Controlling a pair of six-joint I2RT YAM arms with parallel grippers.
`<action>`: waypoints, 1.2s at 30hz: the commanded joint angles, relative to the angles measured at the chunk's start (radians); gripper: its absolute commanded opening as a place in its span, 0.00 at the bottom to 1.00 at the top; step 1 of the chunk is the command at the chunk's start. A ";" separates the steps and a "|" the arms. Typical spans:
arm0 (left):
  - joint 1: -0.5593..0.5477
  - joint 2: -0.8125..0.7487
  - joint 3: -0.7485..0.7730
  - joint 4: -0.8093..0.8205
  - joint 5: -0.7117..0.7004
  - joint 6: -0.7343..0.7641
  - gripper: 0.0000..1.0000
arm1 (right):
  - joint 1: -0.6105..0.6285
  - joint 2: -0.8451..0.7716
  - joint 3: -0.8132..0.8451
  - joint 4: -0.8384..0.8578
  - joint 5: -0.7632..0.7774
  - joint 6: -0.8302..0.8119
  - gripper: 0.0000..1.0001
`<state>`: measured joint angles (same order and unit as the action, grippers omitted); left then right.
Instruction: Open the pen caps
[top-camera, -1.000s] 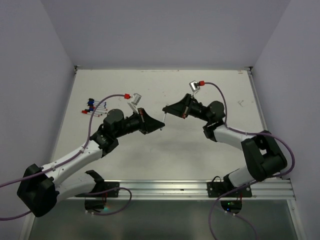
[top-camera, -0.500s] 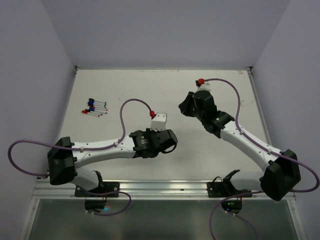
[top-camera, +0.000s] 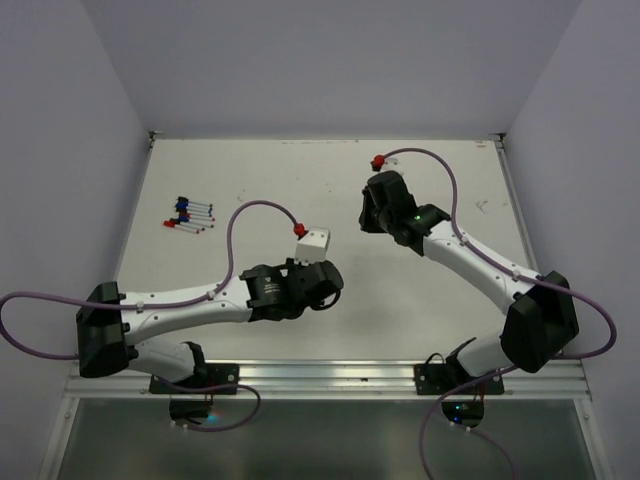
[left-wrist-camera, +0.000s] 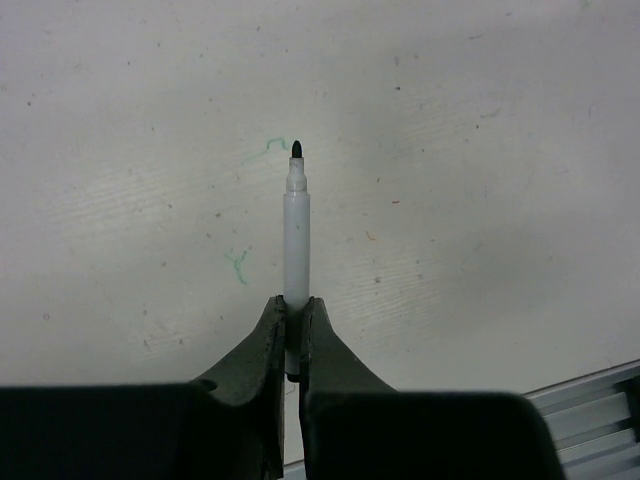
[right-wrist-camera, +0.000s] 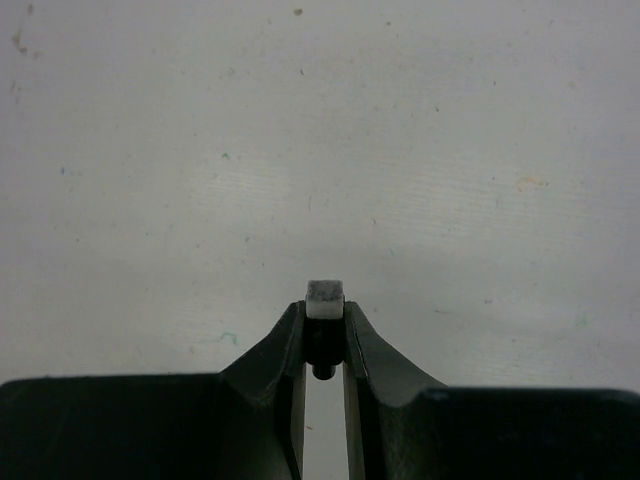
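My left gripper (left-wrist-camera: 292, 306) is shut on the rear end of a white pen (left-wrist-camera: 296, 230). The pen's black tip (left-wrist-camera: 296, 149) is bare and points away over the white table. My right gripper (right-wrist-camera: 325, 312) is shut on a short pen cap (right-wrist-camera: 325, 296), black with a white end that sticks out past the fingertips. In the top view the left gripper (top-camera: 328, 284) is low at near centre and the right gripper (top-camera: 367, 214) is further back, well apart from it. Several more pens (top-camera: 190, 214) with red, blue and black ends lie in a group at the far left.
Purple cables with red connectors (top-camera: 298, 229) loop over both arms. The white table (top-camera: 330, 180) has walls on the left, back and right. A metal rail (top-camera: 330, 375) runs along the near edge. Faint green ink marks (left-wrist-camera: 238, 265) are on the table below the pen.
The grippers were tip to tip at the table's centre. Now they are apart: the left has swung down toward the near edge with the pen, the right has drawn back with the cap.
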<state>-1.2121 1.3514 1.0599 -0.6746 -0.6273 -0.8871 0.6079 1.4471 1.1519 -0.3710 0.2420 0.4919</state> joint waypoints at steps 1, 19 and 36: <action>0.005 0.002 -0.050 0.024 0.004 -0.069 0.00 | -0.003 -0.014 0.013 -0.104 0.023 -0.039 0.00; 0.207 0.006 -0.238 0.118 0.066 -0.024 0.00 | -0.097 -0.079 -0.208 -0.218 -0.075 -0.076 0.00; 0.238 0.196 -0.101 0.374 0.277 0.062 0.00 | -0.120 -0.011 -0.284 -0.171 -0.164 -0.107 0.00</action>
<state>-0.9710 1.5040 0.8791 -0.4068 -0.3927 -0.8513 0.4957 1.4261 0.8856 -0.5709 0.1085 0.4099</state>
